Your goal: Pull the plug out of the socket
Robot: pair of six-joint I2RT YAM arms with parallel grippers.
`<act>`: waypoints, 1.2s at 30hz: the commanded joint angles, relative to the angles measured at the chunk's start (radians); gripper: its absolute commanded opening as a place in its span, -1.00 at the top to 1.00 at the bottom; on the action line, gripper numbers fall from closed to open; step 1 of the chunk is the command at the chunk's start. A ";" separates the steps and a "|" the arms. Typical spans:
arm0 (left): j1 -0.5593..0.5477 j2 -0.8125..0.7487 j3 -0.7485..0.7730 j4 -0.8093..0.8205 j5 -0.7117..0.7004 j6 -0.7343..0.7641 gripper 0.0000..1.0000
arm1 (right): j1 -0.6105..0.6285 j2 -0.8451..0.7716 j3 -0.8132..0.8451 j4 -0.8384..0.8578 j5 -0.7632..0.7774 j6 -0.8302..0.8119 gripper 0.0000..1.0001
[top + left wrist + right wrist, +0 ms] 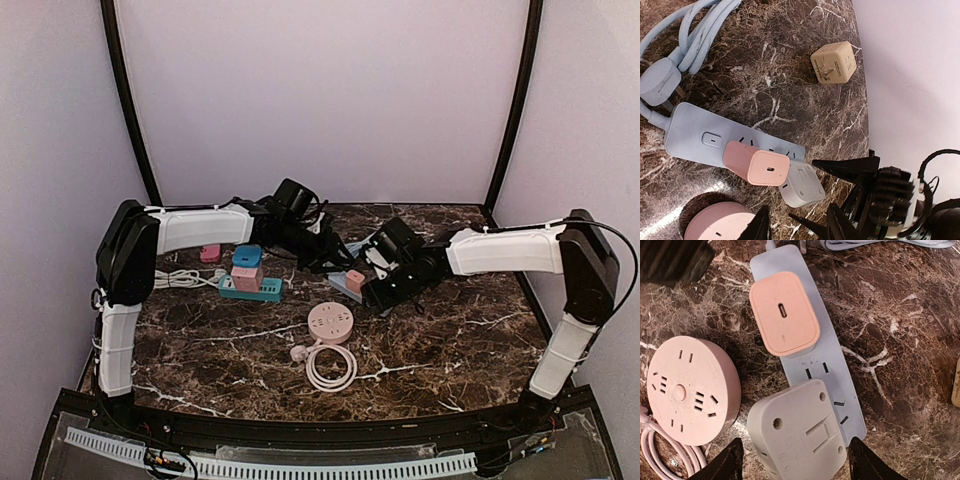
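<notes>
The right gripper's [795, 460] jaws stood spread either side of the grey plug [797, 432], released, as it lay off the blue power strip [832, 365], by its right end. The left gripper [799, 225] hovered near, parted and empty, probably to steady the strip.

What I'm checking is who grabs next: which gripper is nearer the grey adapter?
Right. The right gripper straddles the grey adapter, one finger each side; the left gripper sits short of it.
</notes>
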 commanded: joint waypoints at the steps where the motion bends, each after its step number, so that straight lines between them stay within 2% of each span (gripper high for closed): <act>1: -0.002 -0.015 0.002 0.007 0.013 -0.009 0.27 | 0.028 0.049 0.029 -0.037 0.102 -0.020 -0.38; 5: -0.002 -0.011 0.003 0.015 0.017 -0.017 0.27 | 0.028 0.074 0.050 -0.028 0.141 -0.034 -0.21; 9: -0.002 -0.010 0.003 0.014 0.019 -0.018 0.27 | 0.028 0.072 0.072 -0.022 0.163 -0.036 0.10; 17: -0.002 0.003 -0.011 0.050 0.047 -0.045 0.29 | 0.028 0.047 0.081 -0.026 0.104 -0.017 0.65; 19: -0.003 0.009 -0.011 0.064 0.058 -0.056 0.30 | 0.028 0.041 0.075 -0.028 0.088 -0.001 0.73; 28: -0.009 0.041 -0.022 0.140 0.094 -0.117 0.43 | 0.030 0.017 0.064 -0.011 0.022 0.083 0.82; 36: -0.010 0.097 -0.025 0.208 0.100 -0.153 0.75 | 0.032 0.028 0.054 -0.002 0.031 0.117 0.86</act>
